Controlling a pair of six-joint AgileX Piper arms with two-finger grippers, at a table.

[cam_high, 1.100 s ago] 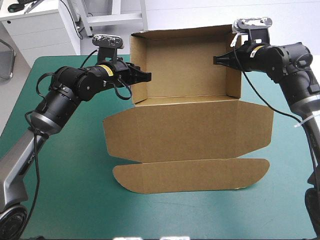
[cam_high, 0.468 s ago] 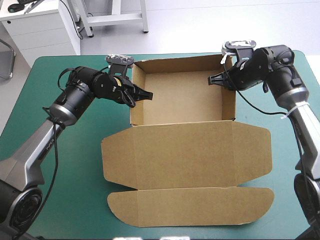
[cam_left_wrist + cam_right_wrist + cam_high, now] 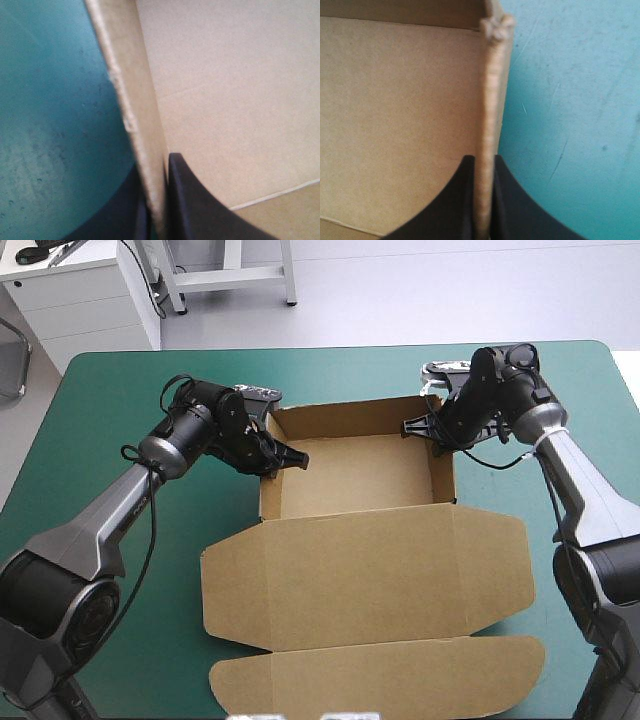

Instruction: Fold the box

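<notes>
The brown box (image 3: pixel 360 475) is being lowered to the teal-green table as an open tray, its lid (image 3: pixel 365 575) and front flap lying flat toward the near edge. My left gripper (image 3: pixel 283 454) is shut on the box's left wall; the left wrist view shows that wall (image 3: pixel 132 100) edge-on between the black fingers (image 3: pixel 187 200). My right gripper (image 3: pixel 420 428) is shut on the box's right wall near the far corner. In the right wrist view the wall's top edge (image 3: pixel 490 120) runs straight out from between the fingers (image 3: pixel 512 205), the tray floor (image 3: pixel 395 115) on one side.
Bare teal-green cover (image 3: pixel 120 400) lies on both sides of the box. White furniture stands beyond the table's far edge.
The tray stood tilted up with its opening facing the camera earlier; both grippers are still lowering it toward the table and have drawn it a little nearer, still holding its side walls.
</notes>
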